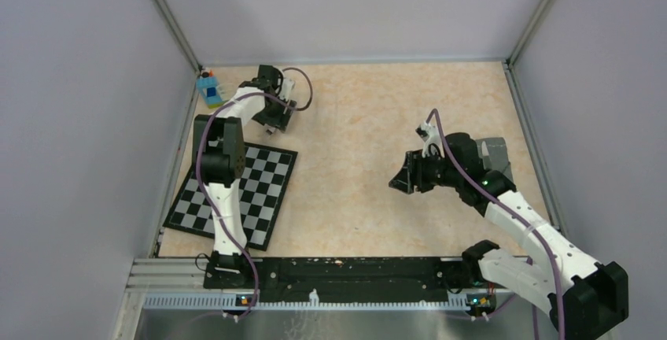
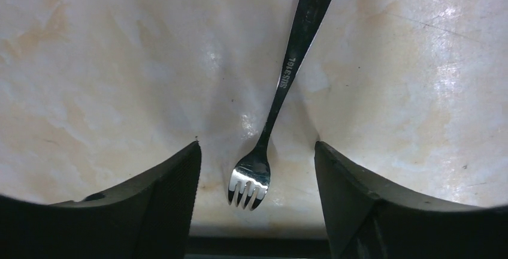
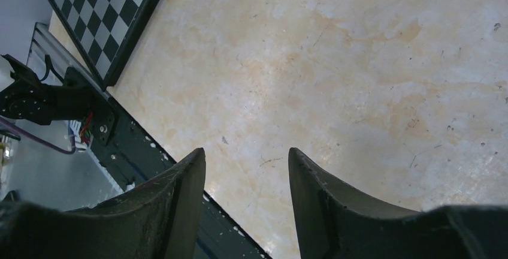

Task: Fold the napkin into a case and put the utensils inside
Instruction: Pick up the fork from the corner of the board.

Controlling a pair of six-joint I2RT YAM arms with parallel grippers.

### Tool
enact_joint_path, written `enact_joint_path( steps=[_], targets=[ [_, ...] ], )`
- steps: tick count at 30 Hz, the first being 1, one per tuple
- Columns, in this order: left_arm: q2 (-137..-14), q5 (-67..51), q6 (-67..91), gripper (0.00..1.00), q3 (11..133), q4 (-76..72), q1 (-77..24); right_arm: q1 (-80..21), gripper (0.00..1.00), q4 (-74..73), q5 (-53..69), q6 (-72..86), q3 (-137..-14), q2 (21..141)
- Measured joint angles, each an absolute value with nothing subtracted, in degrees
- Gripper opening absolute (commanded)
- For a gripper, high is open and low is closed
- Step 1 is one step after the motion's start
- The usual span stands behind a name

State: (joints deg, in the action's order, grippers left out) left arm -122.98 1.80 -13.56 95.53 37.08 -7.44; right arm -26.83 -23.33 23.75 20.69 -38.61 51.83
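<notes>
The left hand (image 2: 256, 151), fingers apart, straddles the fork (image 2: 293, 61) lying on the table (image 3: 359, 61); the right hand (image 3: 247, 154), also apart, holds nothing.

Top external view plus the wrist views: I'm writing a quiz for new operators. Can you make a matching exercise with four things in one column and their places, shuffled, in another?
Things
1. fork
2. checkered mat
3. blue block
4. napkin

Places
A. far left corner of the table
B. by the table's right edge, partly hidden behind the right arm
C. lying between the open fingers of the left gripper
D. near left part of the table

Pairs: 1-C, 2-D, 3-A, 4-B
</notes>
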Motion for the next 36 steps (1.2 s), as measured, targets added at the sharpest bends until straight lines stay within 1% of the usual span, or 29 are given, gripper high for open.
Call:
enact_joint_path(
  steps=[2,10,14,17,25,29,31,33,36],
  targets=[
    [-123.07,1.39,-13.72,0.66,95.53,37.17,-7.53,-26.83,0.52,-23.31,23.73,20.69,-38.61,52.01],
    [-123.28,-0.78,-13.63,0.39,95.53,37.34,-7.55,-26.83,0.51,-23.20,23.62,20.69,-38.61,52.05],
    [-123.28,-1.85,-13.63,0.27,95.29,37.32,-7.55,-26.83,0.50,-23.24,23.38,20.69,-38.61,52.07],
    [-123.28,-3.25,-13.69,0.20,95.24,37.34,-7.55,-26.83,0.50,-23.33,23.05,20.69,-38.61,52.07],
    [-123.31,-7.88,-13.63,0.13,95.98,38.00,-7.46,-26.83,0.50,-23.57,21.28,20.71,-38.61,52.03],
    [-123.33,-12.80,-12.51,0.11,99.46,39.75,-7.51,-26.83,0.50,-23.59,18.92,20.64,-38.61,52.03],
    [-123.20,-17.28,-10.98,0.09,101.30,39.40,-7.53,-26.83,0.52,-23.55,17.47,20.64,-38.61,52.03],
    [-122.23,-24.12,-8.60,0.06,101.08,38.24,-7.53,-26.83,0.54,-23.05,16.34,20.60,-38.61,51.92],
    [-117.91,-36.82,-1.89,0.00,94.94,32.49,-7.53,-26.83,0.54,-20.45,15.66,19.40,-38.65,51.72]
  ],
)
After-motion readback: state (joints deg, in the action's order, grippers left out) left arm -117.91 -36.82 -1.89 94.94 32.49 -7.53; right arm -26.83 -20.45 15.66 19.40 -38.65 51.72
